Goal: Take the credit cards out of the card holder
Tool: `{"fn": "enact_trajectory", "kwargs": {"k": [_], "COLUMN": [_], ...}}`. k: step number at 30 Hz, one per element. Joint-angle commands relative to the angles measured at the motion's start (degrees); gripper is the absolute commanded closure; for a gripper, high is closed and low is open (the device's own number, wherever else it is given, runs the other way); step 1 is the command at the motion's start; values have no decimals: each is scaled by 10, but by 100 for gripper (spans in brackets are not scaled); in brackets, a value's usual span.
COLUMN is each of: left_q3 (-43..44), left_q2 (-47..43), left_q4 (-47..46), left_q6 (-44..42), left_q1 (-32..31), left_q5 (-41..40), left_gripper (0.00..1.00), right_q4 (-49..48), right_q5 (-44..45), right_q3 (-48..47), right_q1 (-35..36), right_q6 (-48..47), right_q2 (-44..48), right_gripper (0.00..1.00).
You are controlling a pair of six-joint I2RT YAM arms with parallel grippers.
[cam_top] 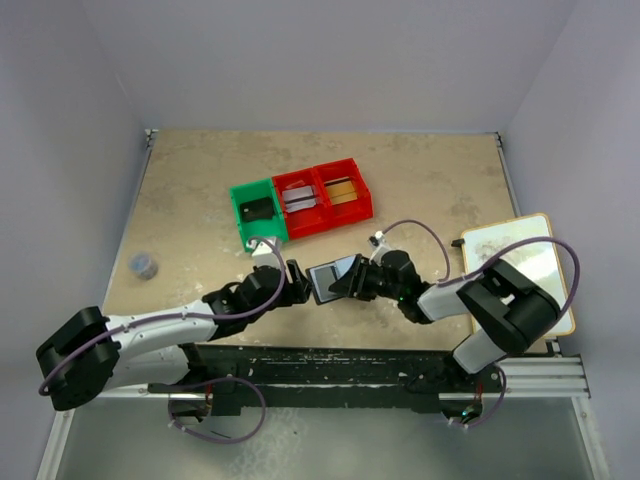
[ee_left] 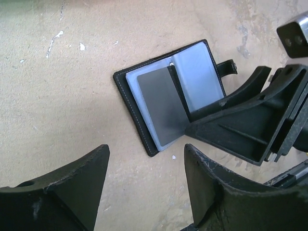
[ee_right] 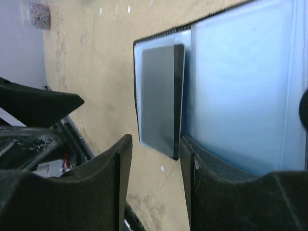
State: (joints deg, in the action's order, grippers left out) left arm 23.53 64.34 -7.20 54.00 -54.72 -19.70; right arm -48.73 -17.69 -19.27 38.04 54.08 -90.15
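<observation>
The black card holder lies open on the table between my two grippers, pale blue pages up. A dark grey credit card lies on its left page, its inner edge raised a little. My left gripper is open and empty, just short of the holder's near corner. My right gripper is open. One of its fingers rests on the right page, and the card's end sits just inside that finger. The right gripper's finger also shows in the left wrist view, on the holder.
Behind the holder stand a green bin holding a black card, a red bin holding a silver card and another red bin holding a gold card. A white board lies at the right. A small jar stands at the left.
</observation>
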Motion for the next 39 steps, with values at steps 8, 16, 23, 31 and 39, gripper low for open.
{"fn": "enact_trajectory", "kwargs": {"k": [8,16,23,31,39], "left_q3": [25,72,113,130,150], "left_q2": [22,78,127,176,222], "left_q4": [-41,-48,-43,-58,-73], "left_q6": [5,0,-10,-12,-11], "left_q1": [2,3,3,4,36], "left_q5": [21,37,34,28,54], "left_gripper": [38,49,61,70,75], "right_q4": [220,258,218,194,160], "right_q5": [39,87,68,65,54], "right_q3": [-48,-87,-90,-96,-76], "right_q1": [13,5,-11,-15,-21], "right_q6": [-24,-23,-23,-26,-14], "right_q2": [85,105,77,36,18], "right_gripper": [49,51,57,61,61]}}
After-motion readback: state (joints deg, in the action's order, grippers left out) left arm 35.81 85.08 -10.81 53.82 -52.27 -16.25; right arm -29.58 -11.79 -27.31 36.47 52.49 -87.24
